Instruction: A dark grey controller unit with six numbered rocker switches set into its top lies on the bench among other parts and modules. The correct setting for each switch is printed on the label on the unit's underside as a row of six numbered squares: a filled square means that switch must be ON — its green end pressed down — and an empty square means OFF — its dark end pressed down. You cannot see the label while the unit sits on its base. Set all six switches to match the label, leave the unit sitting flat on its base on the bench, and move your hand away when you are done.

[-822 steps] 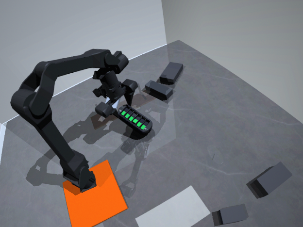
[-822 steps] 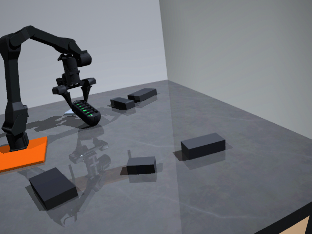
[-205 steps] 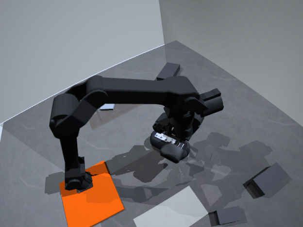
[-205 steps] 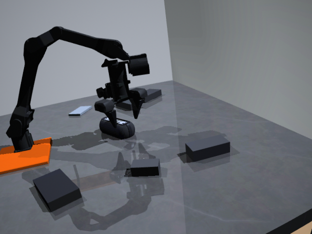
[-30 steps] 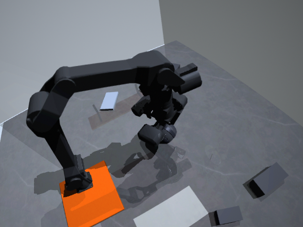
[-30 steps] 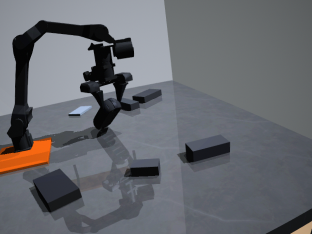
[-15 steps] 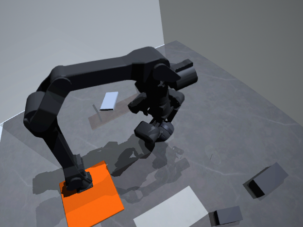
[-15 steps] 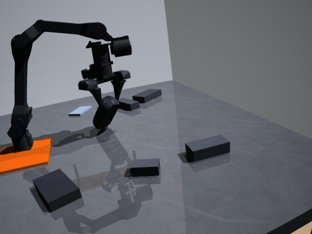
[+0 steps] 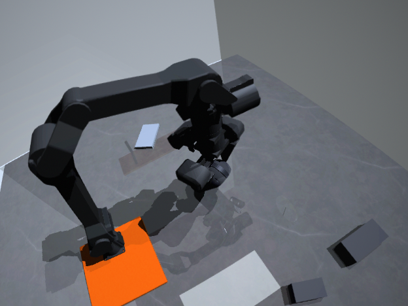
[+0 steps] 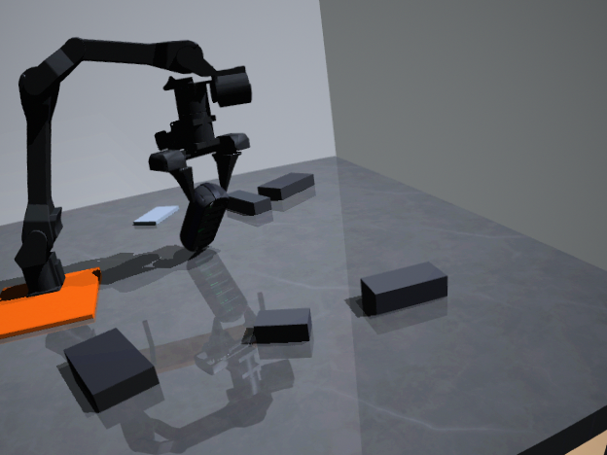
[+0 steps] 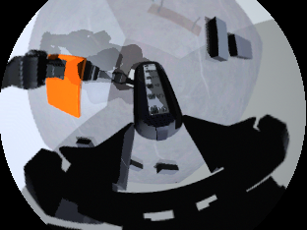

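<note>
The dark grey controller unit (image 9: 194,172) (image 10: 203,220) (image 11: 171,105) is tilted steeply, its lower end just above or touching the bench; which cannot be told. My gripper (image 10: 208,192) (image 11: 158,121) is shut on the unit's upper end, one finger on each side. The white label (image 11: 153,90) on the underside faces the wrist camera at a slant and in shade. Its marks are too small and foreshortened to read surely. The switch side is mirrored in the bench in the exterior view, with thin green lines showing; the switch settings cannot be made out.
Dark blocks stand at the right (image 9: 365,242) (image 10: 404,289), in front (image 9: 306,289) (image 10: 281,326) and front left (image 10: 112,369). Two more blocks (image 10: 250,203) (image 10: 286,186) lie behind the unit. A pale flat module (image 9: 147,135) (image 10: 157,215) lies behind. The arm's base stands on an orange plate (image 9: 131,276) (image 10: 63,313).
</note>
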### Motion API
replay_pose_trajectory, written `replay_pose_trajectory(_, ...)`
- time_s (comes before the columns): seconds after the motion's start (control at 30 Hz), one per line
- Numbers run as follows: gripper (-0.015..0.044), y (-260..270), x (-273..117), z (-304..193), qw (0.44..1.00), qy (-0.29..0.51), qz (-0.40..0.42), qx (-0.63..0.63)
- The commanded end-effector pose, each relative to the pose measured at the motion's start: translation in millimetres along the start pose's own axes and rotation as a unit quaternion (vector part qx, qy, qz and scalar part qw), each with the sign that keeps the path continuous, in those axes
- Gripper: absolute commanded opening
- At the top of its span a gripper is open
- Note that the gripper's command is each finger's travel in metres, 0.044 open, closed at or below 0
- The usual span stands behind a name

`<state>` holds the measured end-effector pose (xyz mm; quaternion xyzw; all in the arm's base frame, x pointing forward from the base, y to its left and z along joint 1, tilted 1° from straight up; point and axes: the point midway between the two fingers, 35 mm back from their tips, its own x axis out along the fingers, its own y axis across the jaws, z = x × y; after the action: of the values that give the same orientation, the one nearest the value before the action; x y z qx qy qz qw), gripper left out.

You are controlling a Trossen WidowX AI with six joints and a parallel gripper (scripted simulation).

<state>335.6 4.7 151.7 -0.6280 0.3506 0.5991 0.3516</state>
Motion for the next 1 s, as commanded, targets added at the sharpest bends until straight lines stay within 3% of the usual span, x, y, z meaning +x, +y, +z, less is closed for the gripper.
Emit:
replay_pose_trajectory(0.0, 0.0336, -1.2, -2.0, 6.9, 1.000, -0.004, -0.003, -0.001)
replay_pose_trajectory(0.97, 0.0336, -1.2, -9.1, 29.4, 1.000, -0.005, -0.003, -0.001)
